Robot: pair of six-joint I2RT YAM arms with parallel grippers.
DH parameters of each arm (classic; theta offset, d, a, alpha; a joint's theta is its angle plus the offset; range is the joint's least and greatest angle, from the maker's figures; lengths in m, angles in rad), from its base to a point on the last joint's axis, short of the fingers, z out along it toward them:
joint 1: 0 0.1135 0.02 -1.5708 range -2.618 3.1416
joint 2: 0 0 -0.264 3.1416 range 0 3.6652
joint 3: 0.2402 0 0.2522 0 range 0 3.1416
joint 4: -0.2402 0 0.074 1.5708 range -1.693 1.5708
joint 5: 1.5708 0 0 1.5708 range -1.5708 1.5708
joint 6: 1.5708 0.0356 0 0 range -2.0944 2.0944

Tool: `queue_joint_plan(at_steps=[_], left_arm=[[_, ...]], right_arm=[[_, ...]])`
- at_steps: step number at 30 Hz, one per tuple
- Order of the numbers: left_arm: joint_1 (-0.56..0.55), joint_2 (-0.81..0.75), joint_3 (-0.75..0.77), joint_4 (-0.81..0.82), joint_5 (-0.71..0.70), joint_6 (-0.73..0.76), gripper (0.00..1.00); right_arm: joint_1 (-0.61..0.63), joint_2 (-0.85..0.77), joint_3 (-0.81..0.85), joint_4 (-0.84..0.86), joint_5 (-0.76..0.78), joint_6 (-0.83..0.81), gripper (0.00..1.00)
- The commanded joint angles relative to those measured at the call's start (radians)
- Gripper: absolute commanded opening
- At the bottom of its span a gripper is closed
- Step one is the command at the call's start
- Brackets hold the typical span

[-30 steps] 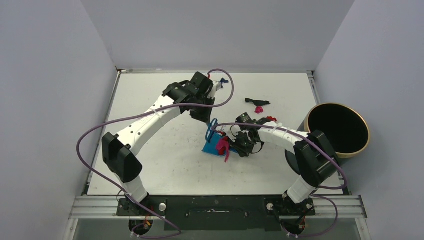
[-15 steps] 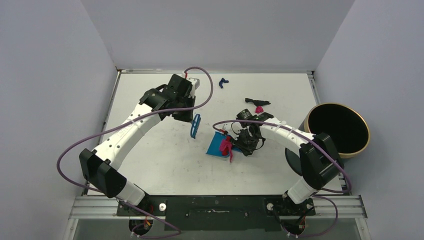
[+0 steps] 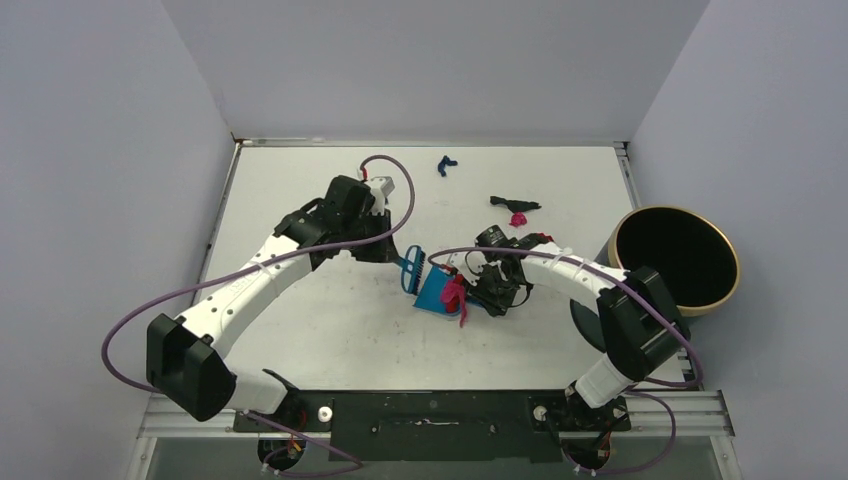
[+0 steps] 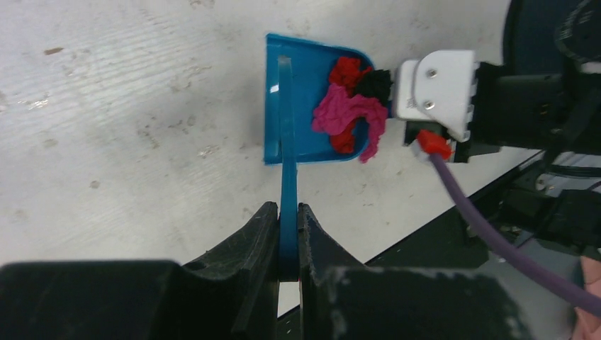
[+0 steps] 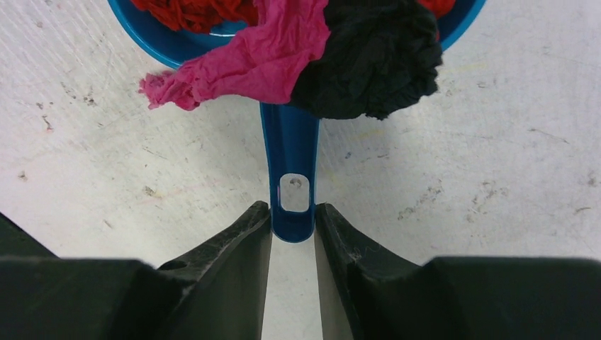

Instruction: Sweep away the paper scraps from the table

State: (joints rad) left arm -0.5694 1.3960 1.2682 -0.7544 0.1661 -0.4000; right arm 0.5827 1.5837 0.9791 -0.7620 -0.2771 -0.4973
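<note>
My right gripper (image 5: 293,218) is shut on the handle of the blue dustpan (image 5: 292,152), which lies flat on the table (image 3: 330,330). In the pan lie pink (image 5: 259,60), black (image 5: 368,57) and red (image 5: 198,10) paper scraps. My left gripper (image 4: 287,216) is shut on the blue hand brush (image 4: 286,134), held edge-on at the pan's open mouth (image 4: 273,106). In the top view the brush (image 3: 410,268) touches the left side of the dustpan (image 3: 432,292). Loose scraps lie on the table behind: dark blue (image 3: 446,163), black (image 3: 515,204), magenta (image 3: 518,219), red (image 3: 543,238).
A round dark bin with a gold rim (image 3: 722,290) stands off the table's right edge. Grey walls close in the left, back and right sides. The right arm's forearm (image 3: 570,268) lies beside the red scrap.
My left arm has pulled back from the far middle of the table, swung left, then brought the brush to the dustpan's mouth. The right gripper and dustpan have barely moved.
</note>
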Motion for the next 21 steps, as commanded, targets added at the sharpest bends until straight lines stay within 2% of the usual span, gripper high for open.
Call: queue_joint_plan(at_steps=[1,6,9,13,16,21], left_arm=[[0.005,-0.080,-0.066,0.318,0.131,-0.152,0.00],[0.005,-0.043,-0.083,0.374,0.132,-0.169,0.00],[0.002,-0.036,-0.122,0.455,0.184,-0.200,0.00],[-0.003,-0.023,-0.164,0.542,0.225,-0.247,0.00],[-0.009,0.005,-0.170,0.563,0.221,-0.260,0.00],[-0.021,0.066,-0.160,0.587,0.223,-0.267,0.00]], right_arm=[[-0.007,-0.009,-0.055,0.128,-0.031,-0.035,0.33],[-0.026,-0.044,-0.126,0.216,-0.045,-0.074,0.51],[-0.042,-0.063,-0.155,0.248,-0.064,-0.094,0.60],[-0.066,-0.071,-0.175,0.273,-0.113,-0.117,0.61],[-0.085,-0.065,-0.175,0.268,-0.193,-0.145,0.56],[-0.099,-0.057,-0.151,0.211,-0.283,-0.200,0.29]])
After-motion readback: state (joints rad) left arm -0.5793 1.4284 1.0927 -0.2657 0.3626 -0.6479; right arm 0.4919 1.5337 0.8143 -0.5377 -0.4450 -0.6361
